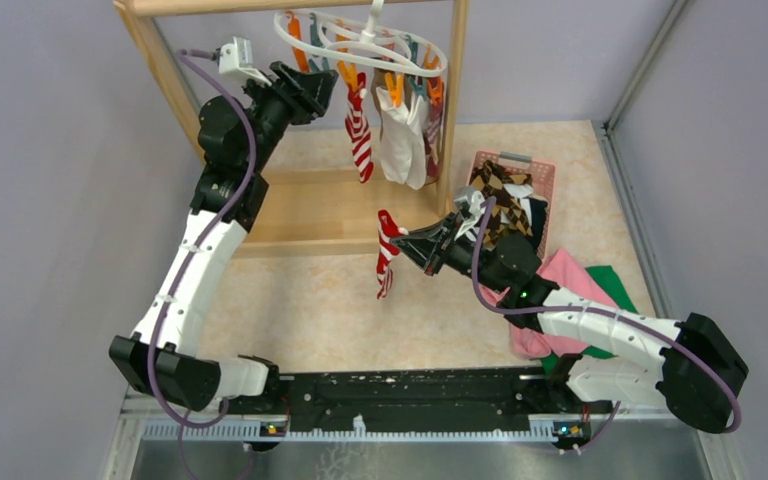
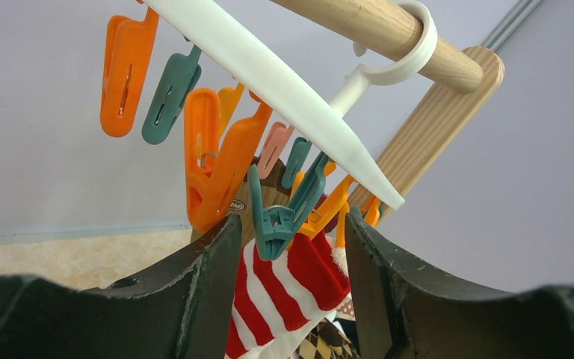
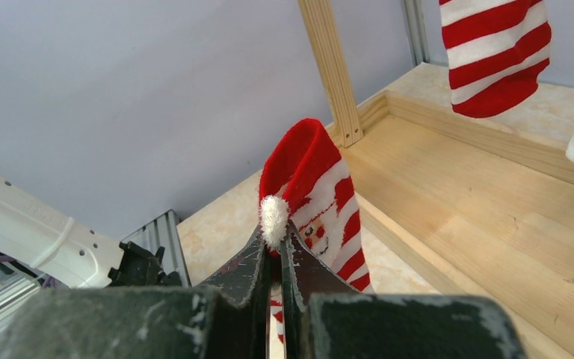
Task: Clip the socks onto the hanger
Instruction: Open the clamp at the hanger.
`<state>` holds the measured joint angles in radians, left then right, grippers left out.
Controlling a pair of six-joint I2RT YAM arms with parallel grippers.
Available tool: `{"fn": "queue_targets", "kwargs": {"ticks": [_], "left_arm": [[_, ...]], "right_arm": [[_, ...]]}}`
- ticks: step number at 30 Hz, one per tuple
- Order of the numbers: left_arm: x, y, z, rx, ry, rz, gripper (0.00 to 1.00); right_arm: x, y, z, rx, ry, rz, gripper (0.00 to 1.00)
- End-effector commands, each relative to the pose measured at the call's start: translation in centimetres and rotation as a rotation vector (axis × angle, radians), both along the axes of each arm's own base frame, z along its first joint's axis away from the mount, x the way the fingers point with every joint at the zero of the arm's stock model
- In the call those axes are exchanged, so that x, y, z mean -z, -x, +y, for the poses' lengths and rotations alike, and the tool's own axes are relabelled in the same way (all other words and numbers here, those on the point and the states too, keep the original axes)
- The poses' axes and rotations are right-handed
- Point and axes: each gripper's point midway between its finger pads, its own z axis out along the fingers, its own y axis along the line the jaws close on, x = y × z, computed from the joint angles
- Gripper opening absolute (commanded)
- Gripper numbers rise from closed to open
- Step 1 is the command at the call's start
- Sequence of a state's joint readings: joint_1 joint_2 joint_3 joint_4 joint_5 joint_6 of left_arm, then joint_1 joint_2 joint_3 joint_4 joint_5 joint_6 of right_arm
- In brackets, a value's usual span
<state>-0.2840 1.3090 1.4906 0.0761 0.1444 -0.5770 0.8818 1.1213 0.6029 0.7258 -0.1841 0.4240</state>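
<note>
In the overhead view the wooden frame rack fills the upper middle. Its right upright stands between the hanging laundry and a pink basket at centre right. That basket holds a brown-tan argyle sock and a dark navy sock. A pink cloth and a green cloth lie just below it, partly under the right arm. The white oval hanger hangs by its hook from the rack's top bar at the top centre. A clipped striped sock and a white sock dangle from it side by side, both pointing straight down. The left gripper is raised at the hanger's left side with its fingers partly open. In the left wrist view a teal clip and the clipped sock's top sit between them, with orange clips crowding just above. The right gripper is pressed together, pinching the held striped sock at centre frame, over the front edge of the rack's base. That sock is well apart from the hanger, below and slightly right of it. Its long axis runs top to bottom, a short red end folding over above the fingertips and the rest hanging below.
</note>
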Motion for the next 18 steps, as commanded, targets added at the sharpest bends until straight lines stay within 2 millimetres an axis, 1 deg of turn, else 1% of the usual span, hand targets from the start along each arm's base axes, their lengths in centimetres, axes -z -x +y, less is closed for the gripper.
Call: {"fn": "queue_targets", "kwargs": {"ticks": [1,4,11,18], "left_arm": [[-3.2,0.2,0.2,-0.012,0.010,-0.097,0.59],[-3.1,-0.1,0.0,-0.009,0.009,-0.094,0.58],[-3.6,-0.3,-0.1,-0.007,0.014,-0.105,0.56],[-4.3,-0.1,-0.2,-0.010,0.011,-0.125,0.56]], "right_arm": [[-2.4,0.5,-0.4,0.004,-0.065,-0.045,0.00],[-2.5,0.5,-0.6,0.011,-0.065,-0.048,0.00],[-2.5,0.5,-0.7,0.014,-0.066,-0.048,0.00],[-2.6,0.4,-0.8,0.020,-0.066,-0.050,0.00]]}}
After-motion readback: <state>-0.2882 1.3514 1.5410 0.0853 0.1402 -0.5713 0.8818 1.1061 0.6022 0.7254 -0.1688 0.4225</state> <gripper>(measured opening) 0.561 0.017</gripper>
